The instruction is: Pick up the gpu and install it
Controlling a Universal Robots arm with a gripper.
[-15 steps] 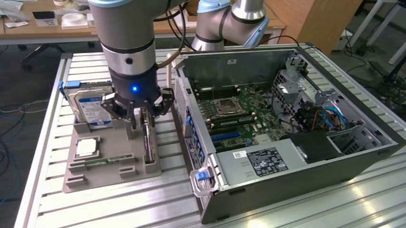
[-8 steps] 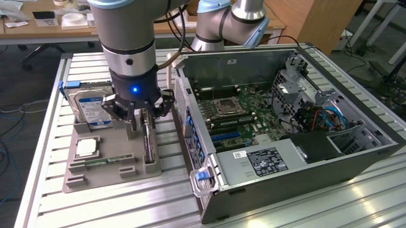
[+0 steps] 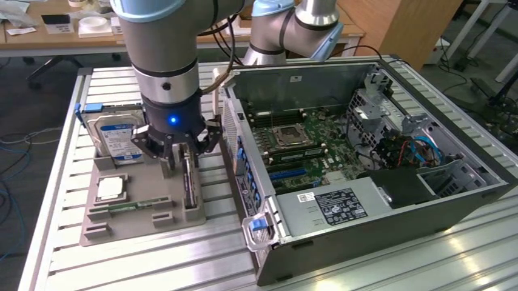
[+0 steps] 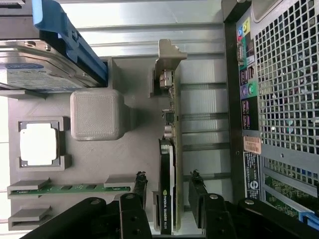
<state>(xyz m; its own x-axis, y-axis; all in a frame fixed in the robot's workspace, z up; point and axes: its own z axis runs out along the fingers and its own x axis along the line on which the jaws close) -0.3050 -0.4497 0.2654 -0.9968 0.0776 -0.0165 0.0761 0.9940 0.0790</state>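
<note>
Exterior view: the black gripper (image 3: 182,167) on the grey-and-blue robot arm (image 3: 166,66) hangs low over a flat grey plastic parts tray (image 3: 133,225), which lies on a silver slatted metal table (image 3: 65,267). The thin green-board gpu (image 3: 190,185), with a black cooler on one face and a silver metal end bracket, stands on its long edge in a slot along the side of the tray that faces the open black computer case (image 3: 364,163).

In the wrist view the two black fingers (image 4: 141,191) stand apart, one on each side of the card at its cooler end. A gap shows between each finger and the card, so nothing is gripped. The bracket points toward the end of the tray where a silver hard drive (image 3: 117,136) with a blue-and-white label and a blue frame stands upright. Beside the drive, further in on the tray, rises a square grey block (image 4: 94,114) with rounded corners. On the side of the tray away from the case a square silver processor chip (image 3: 111,188) lies flat in its recess. A thin narrow green memory stick (image 3: 130,206) lies in a slot just beside the chip, toward the end of the tray opposite the drive. The case stands apart from the tray, with a strip of the table showing between them.
</note>
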